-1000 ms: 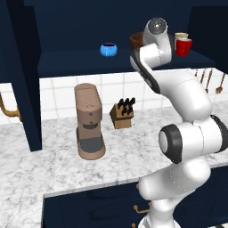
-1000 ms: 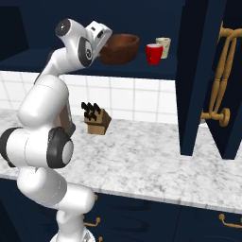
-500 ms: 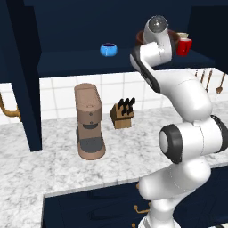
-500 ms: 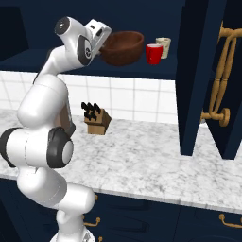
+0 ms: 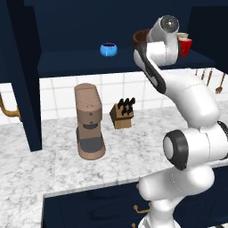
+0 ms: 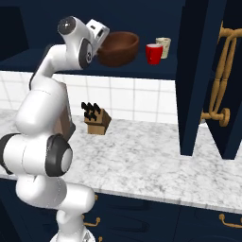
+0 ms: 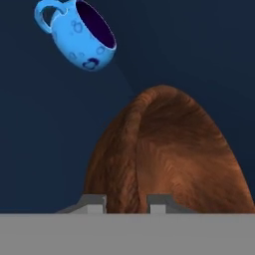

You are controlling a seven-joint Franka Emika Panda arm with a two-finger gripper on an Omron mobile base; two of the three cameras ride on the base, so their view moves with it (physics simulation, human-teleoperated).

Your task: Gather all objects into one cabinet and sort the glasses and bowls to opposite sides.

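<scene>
**Fingers close on the brown bowl's rim**

We see the fingers [image 7: 127, 201], a second ago spread wider, now drawn in narrow on either side of the rim of the brown bowl [image 6: 118, 48], which has come up off the cabinet [image 6: 198, 71] shelf and tilted. We judge the bowl is held and ready to be carried to its side of the shelf, one sorting step under way.

Taking the brown bowl as our landmark: in the right base view the red cup [image 6: 153, 53] stands just beside it on the shelf, the beige cup [image 6: 163, 47] behind that cup. In the left base view the blue mug [image 5: 108, 49] sits well apart on the bowl's other side, the arm's wrist covering most of the brown bowl. That view also shows the coffee machine [image 5: 89, 121] and knife block [image 5: 122, 114] on the tabletop [image 5: 53, 156] below. The hand view alone gives us the rim between the fingertips, the blue mug beyond it.
</scene>
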